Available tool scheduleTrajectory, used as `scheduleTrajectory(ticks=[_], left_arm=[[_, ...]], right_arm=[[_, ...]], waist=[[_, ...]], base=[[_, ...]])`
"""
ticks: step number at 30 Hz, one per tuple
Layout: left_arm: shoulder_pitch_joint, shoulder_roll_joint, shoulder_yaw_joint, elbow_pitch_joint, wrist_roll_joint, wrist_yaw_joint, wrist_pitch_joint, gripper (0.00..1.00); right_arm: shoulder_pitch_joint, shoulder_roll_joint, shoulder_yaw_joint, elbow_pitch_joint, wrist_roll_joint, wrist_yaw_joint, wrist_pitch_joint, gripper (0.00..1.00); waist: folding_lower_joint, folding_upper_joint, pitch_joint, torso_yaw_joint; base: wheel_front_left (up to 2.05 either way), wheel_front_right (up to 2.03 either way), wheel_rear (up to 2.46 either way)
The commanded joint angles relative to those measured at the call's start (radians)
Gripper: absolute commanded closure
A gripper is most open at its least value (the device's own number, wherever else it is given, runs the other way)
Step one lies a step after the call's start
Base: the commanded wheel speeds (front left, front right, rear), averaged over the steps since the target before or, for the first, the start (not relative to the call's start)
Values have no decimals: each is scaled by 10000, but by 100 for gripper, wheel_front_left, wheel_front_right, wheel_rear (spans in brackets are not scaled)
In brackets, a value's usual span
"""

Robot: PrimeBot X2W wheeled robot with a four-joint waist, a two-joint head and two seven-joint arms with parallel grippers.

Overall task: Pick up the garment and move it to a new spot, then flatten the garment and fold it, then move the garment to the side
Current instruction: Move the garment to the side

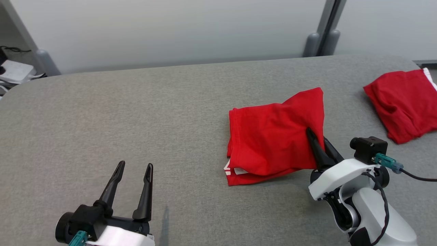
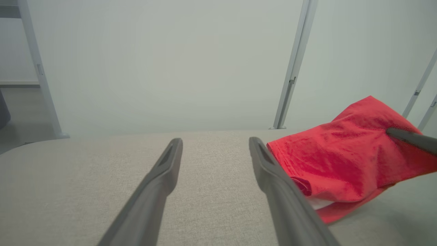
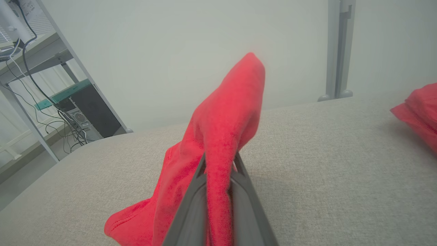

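Observation:
A folded red garment (image 1: 273, 136) lies right of the middle of the grey table (image 1: 136, 112), its right edge lifted off the surface. My right gripper (image 1: 315, 135) is shut on that lifted edge; the right wrist view has the red cloth (image 3: 222, 136) pinched between the two fingers and rising past them. My left gripper (image 1: 134, 166) stands open near the front left, apart from the garment, with nothing between its fingers. From the left wrist, the garment (image 2: 341, 164) sits just right of the right finger, and my right gripper's finger (image 2: 413, 138) presses into it.
A second red garment (image 1: 404, 102) lies at the table's far right edge, also seen as red cloth (image 3: 420, 112) from the right wrist. A pale wall with grey posts (image 1: 324, 37) runs behind the table. Shelving with cables (image 3: 51, 102) stands off the left end.

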Motion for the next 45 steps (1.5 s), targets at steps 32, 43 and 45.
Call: scheduleTrajectory(ticks=[32, 43, 45], left_arm=[[-918, 39, 159, -279, 671, -318, -57, 0], [-981, 39, 154, -283, 736, -334, -57, 0], [-1017, 41, 99, -278, 746, -335, -57, 0]], right_arm=[[691, 343, -674, -1154, -569, 2, -147, 100], [594, 389, -614, -1149, -531, 2, -147, 100], [509, 379, -590, -1108, -539, 2, -147, 100]], waist=[[0, 0, 569, -3831], [0, 0, 701, -4428], [0, 0, 734, -4399]], base=[[0, 0, 0], [0, 0, 0], [0, 0, 0]])
